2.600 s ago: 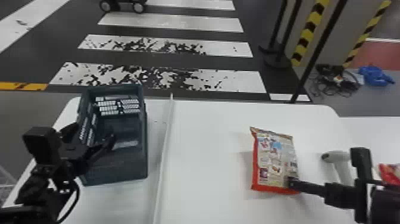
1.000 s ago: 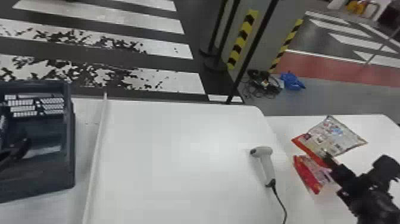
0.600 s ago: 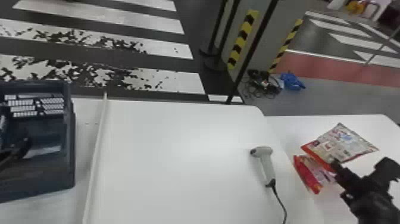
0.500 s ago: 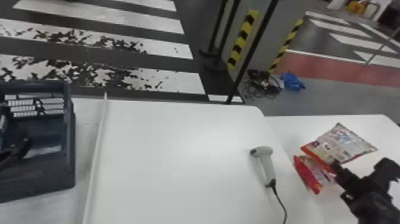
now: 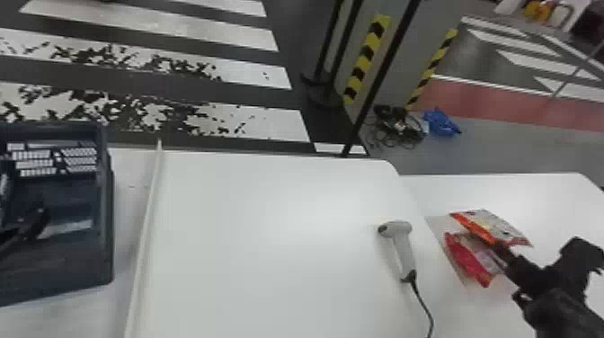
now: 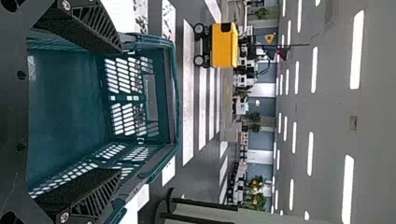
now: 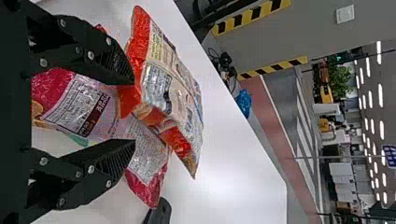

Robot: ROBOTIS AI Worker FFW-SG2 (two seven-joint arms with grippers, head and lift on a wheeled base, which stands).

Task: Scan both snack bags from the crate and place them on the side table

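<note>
On the side table, the orange-edged snack bag (image 5: 492,227) rests partly over the red snack bag (image 5: 467,258). My right gripper (image 5: 499,252) is at their near right side. In the right wrist view the right gripper (image 7: 134,114) is open; its upper finger overlaps the edge of the orange-edged bag (image 7: 170,91), and part of the red bag (image 7: 79,102) lies between the fingers. At the far left, my left gripper (image 5: 41,218) is parked at the crate (image 5: 108,224). The left wrist view has the left gripper (image 6: 121,109) open before the crate (image 6: 173,93).
A white hand scanner (image 5: 402,245) lies near the main table's right edge, its black cable running toward me. A raised white strip (image 5: 146,233) stands between crate and scanner. A dark object (image 7: 159,212) lies beside the bags in the right wrist view.
The head view has turned right. The orange-edged bag went from the main table to the side table, then shifted left and lower over the red one. The right gripper moved well to the right.
</note>
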